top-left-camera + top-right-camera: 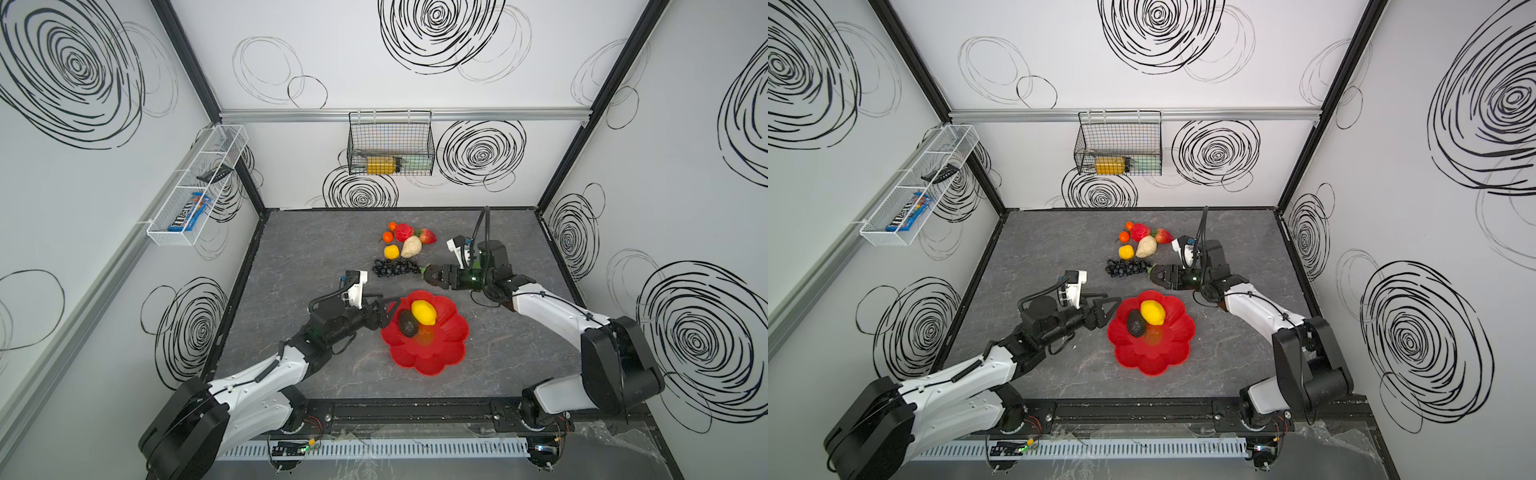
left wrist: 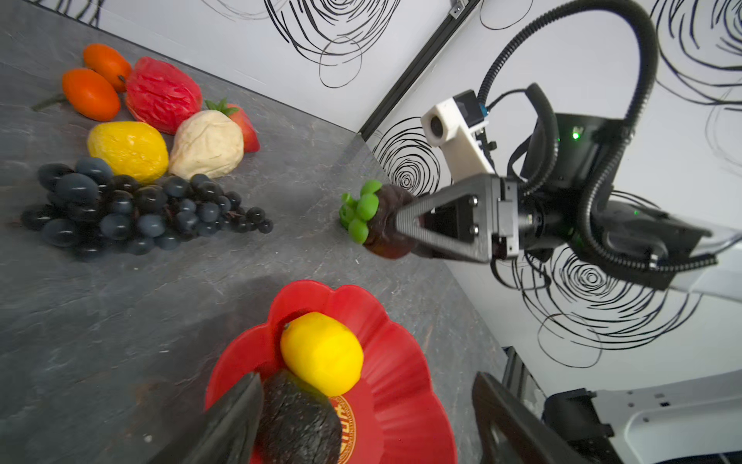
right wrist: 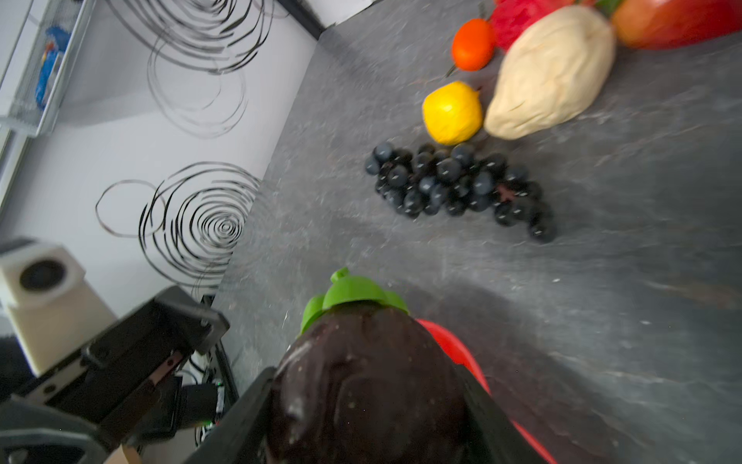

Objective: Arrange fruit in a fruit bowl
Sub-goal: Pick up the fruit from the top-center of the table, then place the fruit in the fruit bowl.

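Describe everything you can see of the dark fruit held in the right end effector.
The dark fruit is round, glossy purple-brown plastic by its look, with a green lobed cap at one end. It lies sideways, cap pointing away from the right end effector, whose fingers clamp its body on both sides. It seems to hang clear of the table, between the grape bunch and the red bowl, touching neither.
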### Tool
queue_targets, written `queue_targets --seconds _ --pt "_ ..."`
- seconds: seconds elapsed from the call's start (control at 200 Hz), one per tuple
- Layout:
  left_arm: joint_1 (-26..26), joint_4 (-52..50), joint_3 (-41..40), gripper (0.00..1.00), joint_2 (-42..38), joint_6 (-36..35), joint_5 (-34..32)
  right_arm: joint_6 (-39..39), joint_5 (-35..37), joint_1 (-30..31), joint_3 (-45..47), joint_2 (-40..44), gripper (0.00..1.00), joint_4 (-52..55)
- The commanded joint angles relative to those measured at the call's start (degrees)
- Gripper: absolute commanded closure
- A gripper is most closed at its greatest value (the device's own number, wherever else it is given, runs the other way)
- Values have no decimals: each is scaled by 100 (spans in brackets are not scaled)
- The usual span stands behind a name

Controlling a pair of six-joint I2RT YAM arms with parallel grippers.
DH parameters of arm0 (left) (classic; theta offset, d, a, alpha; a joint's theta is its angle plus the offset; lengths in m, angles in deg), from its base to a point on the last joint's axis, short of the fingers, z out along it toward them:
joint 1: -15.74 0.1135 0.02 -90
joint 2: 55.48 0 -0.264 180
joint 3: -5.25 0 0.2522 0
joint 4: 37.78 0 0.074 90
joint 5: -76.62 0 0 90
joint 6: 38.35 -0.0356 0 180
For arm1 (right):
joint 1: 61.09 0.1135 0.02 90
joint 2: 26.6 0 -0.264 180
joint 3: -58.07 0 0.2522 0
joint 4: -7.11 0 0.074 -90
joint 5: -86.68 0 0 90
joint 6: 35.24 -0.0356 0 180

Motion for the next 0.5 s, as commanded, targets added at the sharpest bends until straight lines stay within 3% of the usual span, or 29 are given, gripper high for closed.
queue_targets --seconds 0.0,0.28,0.495 --pt "29 436 258 18 256 538 527 154 -132 338 331 358 41 -512" --pt "29 1131 409 32 828 1365 893 157 372 1151 1016 829 42 -1123" --pt "29 1178 454 45 976 1543 875 64 664 1361 1288 1087 42 -1409"
